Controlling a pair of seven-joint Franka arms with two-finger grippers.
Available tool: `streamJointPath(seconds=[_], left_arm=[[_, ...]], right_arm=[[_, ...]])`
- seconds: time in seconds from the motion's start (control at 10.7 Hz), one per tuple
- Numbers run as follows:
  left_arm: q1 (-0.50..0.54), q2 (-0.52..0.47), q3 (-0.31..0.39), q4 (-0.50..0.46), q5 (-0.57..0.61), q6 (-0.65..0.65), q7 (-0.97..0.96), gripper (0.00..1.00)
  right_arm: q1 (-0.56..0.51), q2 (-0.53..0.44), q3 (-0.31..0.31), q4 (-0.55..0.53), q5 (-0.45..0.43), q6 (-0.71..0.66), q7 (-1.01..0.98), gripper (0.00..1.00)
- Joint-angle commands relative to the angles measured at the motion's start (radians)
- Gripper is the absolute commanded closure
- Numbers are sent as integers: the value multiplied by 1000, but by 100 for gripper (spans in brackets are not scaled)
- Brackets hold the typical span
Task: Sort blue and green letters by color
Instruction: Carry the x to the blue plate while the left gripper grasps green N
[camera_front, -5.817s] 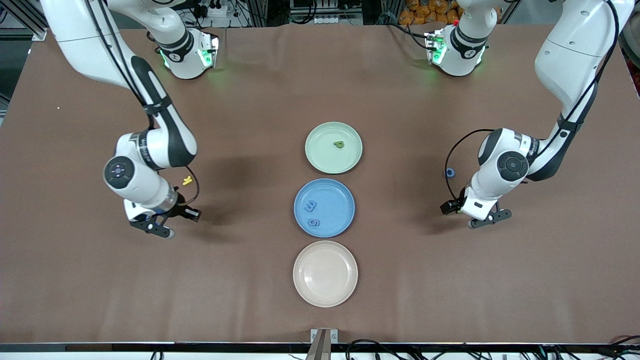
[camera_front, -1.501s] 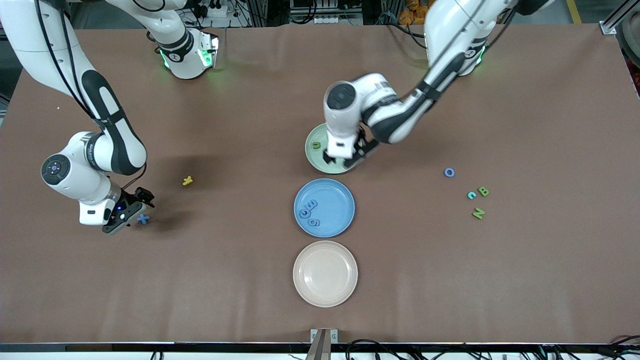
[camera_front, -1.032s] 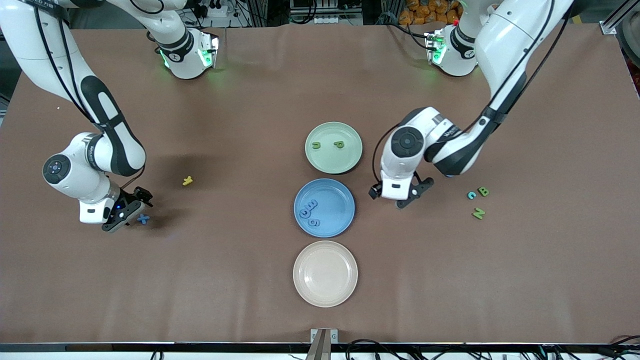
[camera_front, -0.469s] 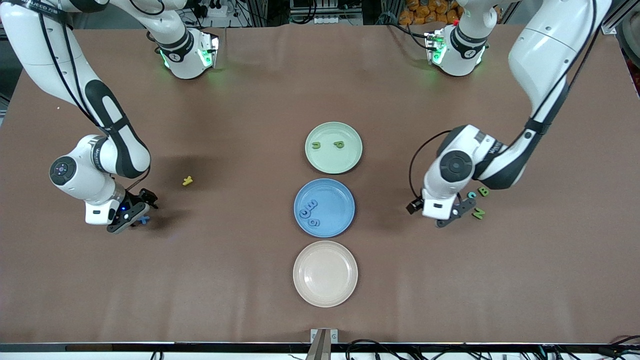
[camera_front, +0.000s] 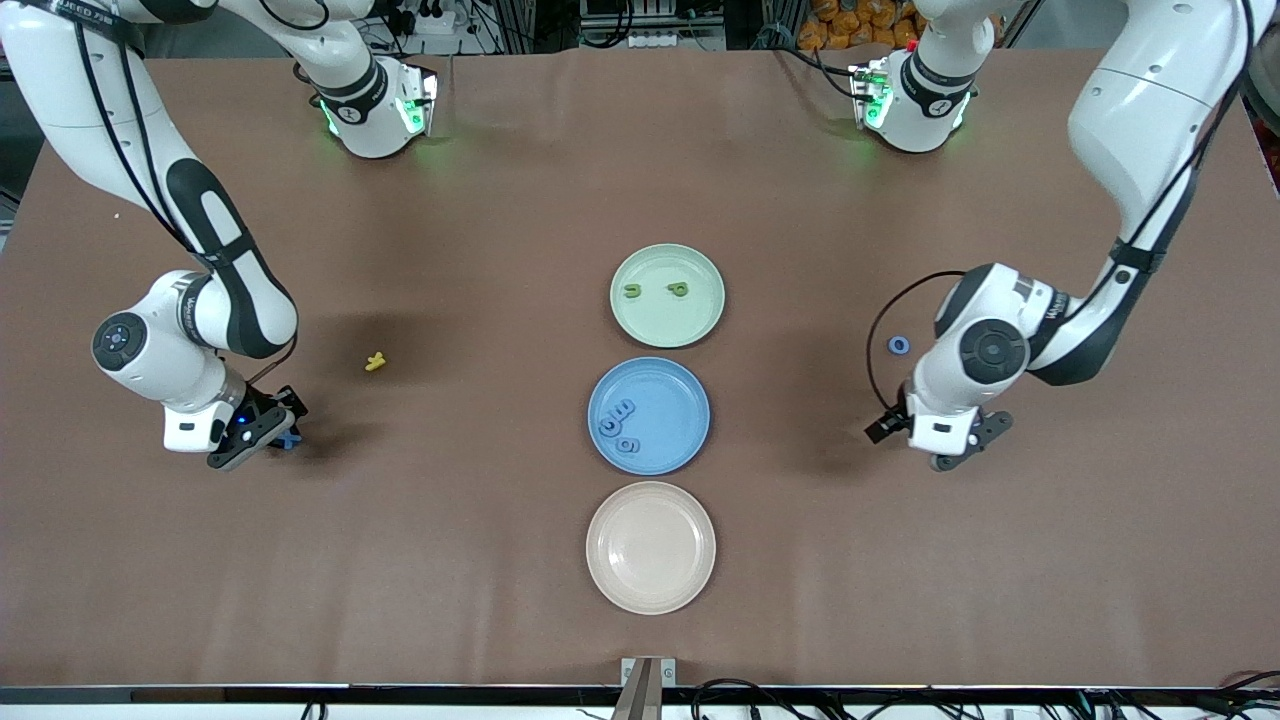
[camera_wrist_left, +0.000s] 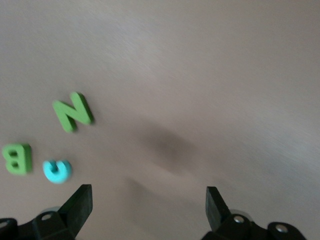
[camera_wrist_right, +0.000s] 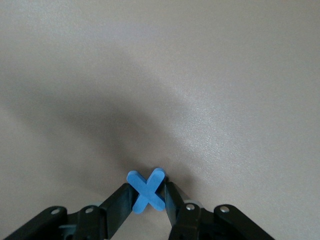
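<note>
My right gripper (camera_wrist_right: 147, 194) is down at the table toward the right arm's end, shut on a blue X (camera_wrist_right: 146, 189); the front view shows that gripper (camera_front: 274, 438) with the X (camera_front: 291, 439) at its tip. My left gripper (camera_wrist_left: 147, 199) hangs open over bare table, beside a green N (camera_wrist_left: 73, 111), a green B (camera_wrist_left: 17, 159) and a light blue c (camera_wrist_left: 57, 170). From the front, the left arm (camera_front: 950, 440) covers those three. A blue O (camera_front: 899, 345) lies nearby. The green plate (camera_front: 668, 325) holds two green letters; the blue plate (camera_front: 690, 400) holds three blue ones.
An empty beige plate (camera_front: 650, 547) sits nearest the front camera, in line with the other two plates. A small yellow letter (camera_front: 375, 361) lies on the brown table between the right arm and the plates.
The right gripper has closed on the blue X. The left arm has swung from the green plate toward its own end of the table and now hides the N, B and c.
</note>
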Motion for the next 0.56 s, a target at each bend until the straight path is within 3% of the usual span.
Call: streamJointPath(seconds=[0.0,0.19,0.47], left_arm=[[75,14,-16,-49,104,49,25,0],[92,31,-14,-49,106,49,23,0],[150,41,-10,-74,135,89,25,0]], right_arm=[[-6,9,15,13,49,-3,-6,78],[-2,-2,38,25,101,-20,64,80],[32,-5,46,57,103,-56,213,81]])
